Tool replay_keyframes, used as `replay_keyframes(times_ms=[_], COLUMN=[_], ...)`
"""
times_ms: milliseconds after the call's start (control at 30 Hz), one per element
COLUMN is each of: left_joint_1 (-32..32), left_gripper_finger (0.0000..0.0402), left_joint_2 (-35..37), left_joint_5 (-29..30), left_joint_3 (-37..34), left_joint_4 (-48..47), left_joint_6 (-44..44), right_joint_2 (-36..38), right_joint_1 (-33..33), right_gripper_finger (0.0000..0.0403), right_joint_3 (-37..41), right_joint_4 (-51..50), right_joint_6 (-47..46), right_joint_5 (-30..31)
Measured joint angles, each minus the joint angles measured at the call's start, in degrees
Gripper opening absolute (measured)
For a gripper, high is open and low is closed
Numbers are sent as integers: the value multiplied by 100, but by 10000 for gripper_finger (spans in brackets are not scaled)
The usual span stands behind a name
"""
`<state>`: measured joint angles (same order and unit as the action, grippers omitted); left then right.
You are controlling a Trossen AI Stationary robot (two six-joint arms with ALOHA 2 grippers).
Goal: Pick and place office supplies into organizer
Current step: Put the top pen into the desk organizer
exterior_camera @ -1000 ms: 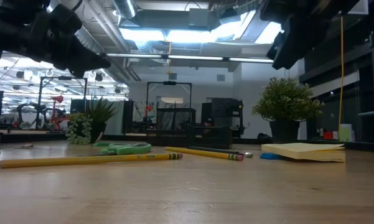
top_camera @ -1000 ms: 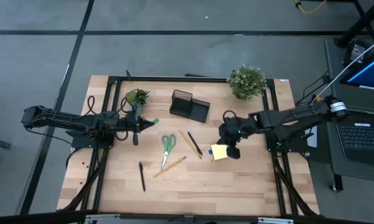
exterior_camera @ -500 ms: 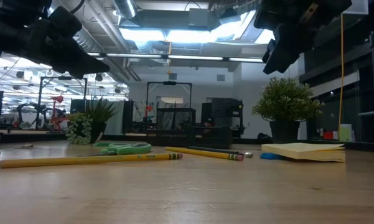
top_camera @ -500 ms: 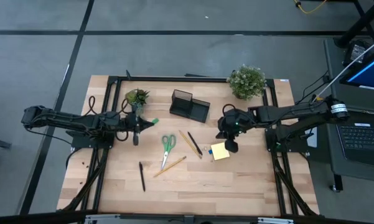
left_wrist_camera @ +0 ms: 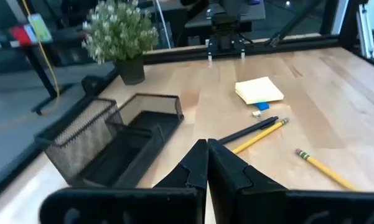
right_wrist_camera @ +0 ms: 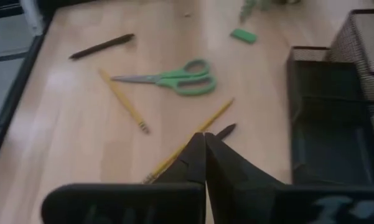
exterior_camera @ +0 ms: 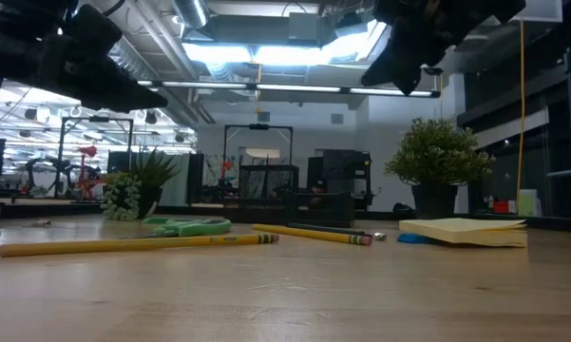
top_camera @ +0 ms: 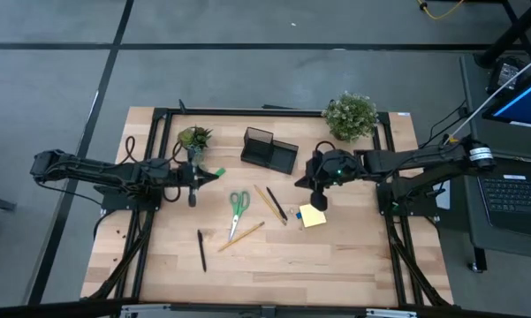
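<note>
- The table [top_camera: 336, 265] was pale wood in butcher-block strips with a black frame along its edges, standing on a grey floor crossed by dark lines.
- From the low view the room behind was a dim workshop with bright ceiling lights, exposed ducts and black racks.
- A large potted plant [top_camera: 351, 116] stood at the far edge of the table and a smaller plant [top_camera: 194, 139] nearer the left arm.
- A laptop [top_camera: 515, 196] sat off the table on the right, cut off by the frame edge.
- In the low view both arms were only dark shapes against the lights, and the organizer was hard to separate from the racks behind it.
- The organizer [top_camera: 269, 148] was black mesh, a taller square cup joined to a lower tray, resting at the far middle of the table.
- Green-handled scissors [top_camera: 238, 202], two pencils [top_camera: 267, 203] [top_camera: 244, 235], two black pens [top_camera: 276, 204] [top_camera: 201, 250] and the yellow sticky-note pad [top_camera: 313, 215] lay loose on the wood in front of it.
- A small green piece [top_camera: 219, 172] lay near the left gripper, and a small blue piece [left_wrist_camera: 262, 106] beside the pad.
- The left gripper [top_camera: 193, 193] hung above the table left of the scissors, fingers pressed together, holding nothing.
- The right gripper [top_camera: 317, 203] hung high above the pad's far edge, fingers likewise closed and empty.
</note>
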<state>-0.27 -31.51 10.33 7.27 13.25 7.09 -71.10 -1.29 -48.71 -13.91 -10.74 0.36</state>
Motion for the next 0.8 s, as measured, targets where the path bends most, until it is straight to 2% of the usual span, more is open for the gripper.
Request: replay_keyframes(times_ms=[233,333,567,800], left_joint_1=[0,0,0,0], left_gripper_finger=[2,3,3,3], left_joint_2=[0,0,1,4], left_joint_5=[0,0,14,42], left_joint_3=[0,0,0,0], left_joint_4=[157,175,288,450], left_joint_6=[181,227,388,370], right_joint_2=[-516,-842,-1743,-2471], right_joint_1=[-45,-121,-437,-652], right_gripper_finger=[2,3,9,10], right_joint_3=[-35,-379,-1559,-1984], right_joint_4=[219,-268,-2122,-2356], right_joint_6=[-390,-416,-914,-975], right_joint_5=[259,511,646,711])
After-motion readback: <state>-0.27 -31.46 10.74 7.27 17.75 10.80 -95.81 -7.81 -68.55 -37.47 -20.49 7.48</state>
